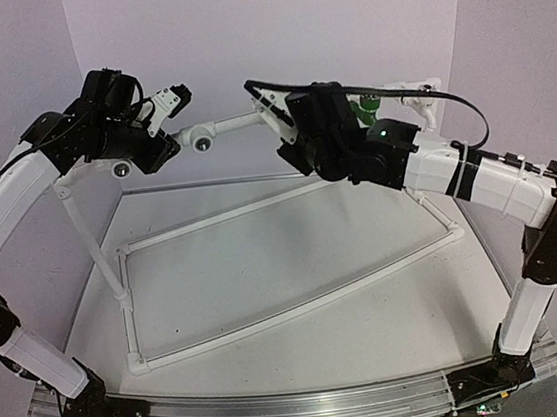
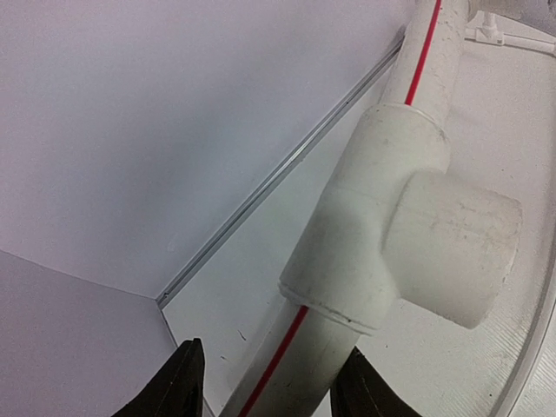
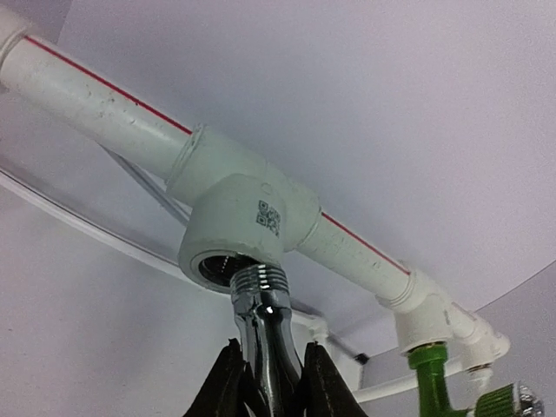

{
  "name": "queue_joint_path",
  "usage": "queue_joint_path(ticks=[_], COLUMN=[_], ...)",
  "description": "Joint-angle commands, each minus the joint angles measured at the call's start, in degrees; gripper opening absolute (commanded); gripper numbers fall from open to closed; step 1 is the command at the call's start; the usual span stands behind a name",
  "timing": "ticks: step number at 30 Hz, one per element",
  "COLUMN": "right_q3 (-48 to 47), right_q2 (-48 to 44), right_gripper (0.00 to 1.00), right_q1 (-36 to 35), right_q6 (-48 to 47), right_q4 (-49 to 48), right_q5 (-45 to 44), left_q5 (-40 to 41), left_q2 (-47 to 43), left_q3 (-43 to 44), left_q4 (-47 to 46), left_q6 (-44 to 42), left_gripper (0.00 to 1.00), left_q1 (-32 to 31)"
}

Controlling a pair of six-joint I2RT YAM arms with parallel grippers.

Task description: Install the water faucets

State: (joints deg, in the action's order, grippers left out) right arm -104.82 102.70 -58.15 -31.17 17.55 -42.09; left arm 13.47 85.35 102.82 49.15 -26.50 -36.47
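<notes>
Chrome sits nearest: your right end effector (image 3: 271,349) pinches the silver faucet (image 3: 261,304) by its body. The faucet's threaded end is at the mouth of the white tee socket (image 3: 239,221). That socket carries a small square printed code (image 3: 268,217), too fine to read. Farther along the same red-striped pipe (image 3: 104,109), the green faucet (image 3: 427,373) hangs from another fitting. Your left end effector (image 2: 274,356) straddles the pipe just below a plain tee fitting (image 2: 382,226), but you cannot tell whether its fingers press it. Beyond lies the pale counter (image 1: 264,260).
</notes>
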Motion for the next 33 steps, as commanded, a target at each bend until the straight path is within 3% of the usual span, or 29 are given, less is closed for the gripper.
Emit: queue_joint_path(ticks=[1,7,14,33], right_q3=[9.63,22.56,27.14,20.03], right_q2=[-1.21,-2.03,-0.98,2.68], right_gripper=[0.0,0.0,0.0,0.0], right_q1=[-2.22,-2.38,-2.88,-2.41], right_q6=[-26.87,-53.63,-70.39,-66.67], right_q4=[-23.05,-53.3,-73.07,-65.81], right_q5=[-9.64,-10.01,-7.39,-6.88], left_q5=[-1.94,-0.53,-1.94,-3.3], left_q2=[-2.39,-5.64,-6.19,-6.88], left_q3=[-5.88,-9.42,-10.91,-12.22], left_q4=[2.76,-0.72,-2.44,-2.41], left_q6=[14.55,15.13,14.85,15.15], left_gripper=[0.2,0.09,0.05,0.04], left_q1=[0.35,0.35,0.35,0.34])
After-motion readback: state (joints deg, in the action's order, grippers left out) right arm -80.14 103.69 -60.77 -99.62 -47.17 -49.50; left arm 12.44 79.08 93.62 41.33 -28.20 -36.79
